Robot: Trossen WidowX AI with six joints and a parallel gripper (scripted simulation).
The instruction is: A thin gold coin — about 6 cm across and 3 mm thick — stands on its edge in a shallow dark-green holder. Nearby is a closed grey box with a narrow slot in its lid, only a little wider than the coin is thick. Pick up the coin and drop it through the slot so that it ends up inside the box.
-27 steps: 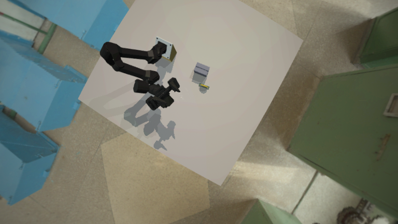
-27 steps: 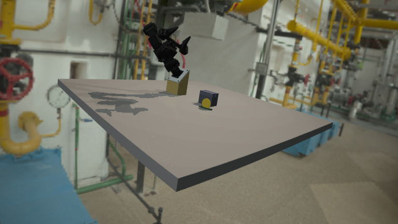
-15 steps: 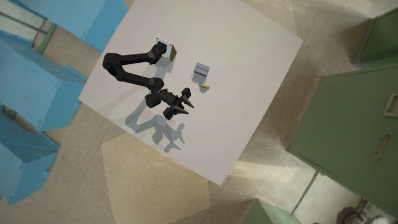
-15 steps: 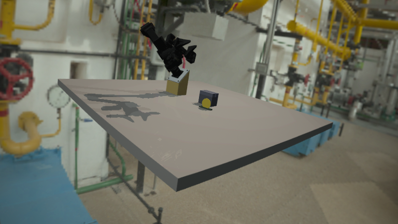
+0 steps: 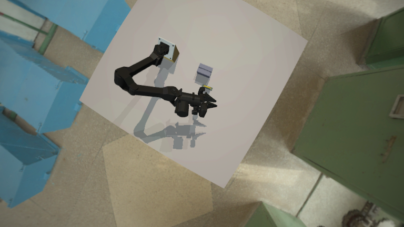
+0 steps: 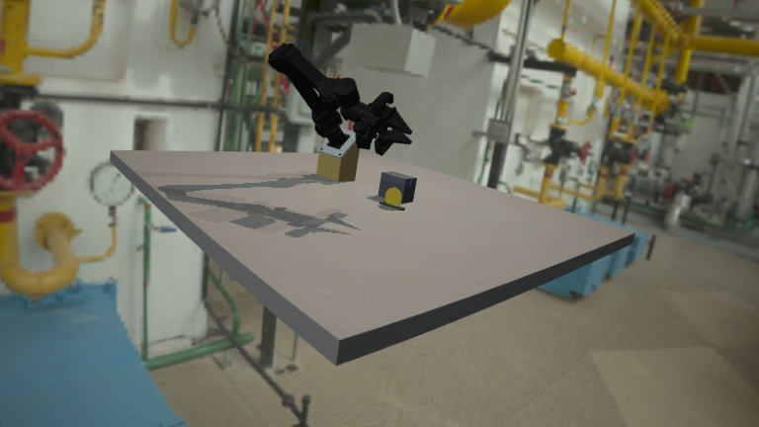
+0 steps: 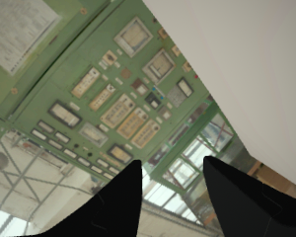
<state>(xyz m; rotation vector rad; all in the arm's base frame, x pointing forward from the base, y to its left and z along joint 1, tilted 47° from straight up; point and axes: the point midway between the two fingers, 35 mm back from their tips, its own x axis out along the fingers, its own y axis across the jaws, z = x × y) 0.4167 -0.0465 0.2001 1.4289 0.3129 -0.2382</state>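
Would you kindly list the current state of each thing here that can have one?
coin: standing on edge in its holder, not gripped
holder: on the table, beside the box
box: closed, slot in lid empty
gripper: partly open, holding nothing, raised above the table away from the coin
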